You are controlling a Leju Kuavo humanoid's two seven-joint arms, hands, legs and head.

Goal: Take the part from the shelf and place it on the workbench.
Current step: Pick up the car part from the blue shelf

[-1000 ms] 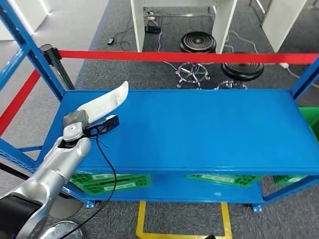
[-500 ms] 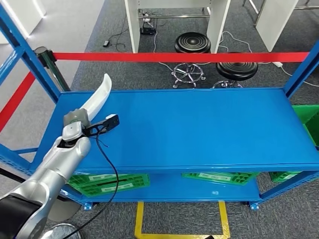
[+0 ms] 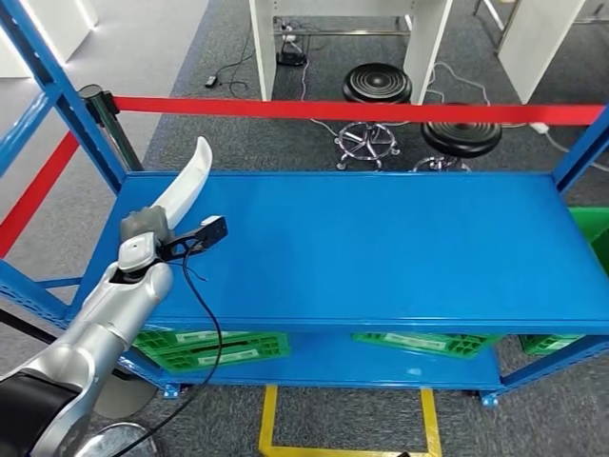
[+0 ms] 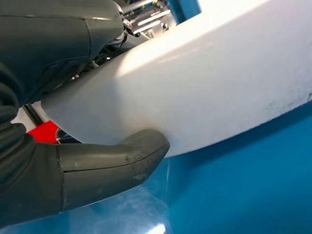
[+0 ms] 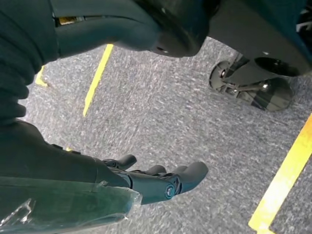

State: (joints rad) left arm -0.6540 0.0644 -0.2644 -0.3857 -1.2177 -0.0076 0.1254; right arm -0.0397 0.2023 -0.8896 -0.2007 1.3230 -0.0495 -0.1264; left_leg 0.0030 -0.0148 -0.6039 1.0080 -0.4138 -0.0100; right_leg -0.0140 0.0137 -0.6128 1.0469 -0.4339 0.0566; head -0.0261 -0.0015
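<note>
Left hand: our left hand (image 3: 144,238) sits at the near left corner of the shelf, fingers clamped on the near end of the part; in the left wrist view the thick grey thumb (image 4: 110,163) presses against its edge, with the darker fingers on its other side.
Part, place: the long, curved white plastic part (image 3: 186,186) rises from the left hand up and away toward the far left corner of the blue metal shelf deck (image 3: 373,248). We judge it lifted clear of the deck, though the contact point is hard to make out.
Part, handling: we judge it light and stiff, a thin moulded shell. The smooth, glossy face could slip in the grip. Held at one end, the long free end will want to swing, so a hold nearer the middle would be steadier.
Part, looks: plain white, blade-like, gently bowed, with a rounded far tip; a few dark specks along one edge in the left wrist view (image 4: 221,83).
Right hand: our right hand (image 5: 154,183) hangs over the grey carpet floor (image 5: 176,112), fingers apart and gently curved, holding nothing.
</note>
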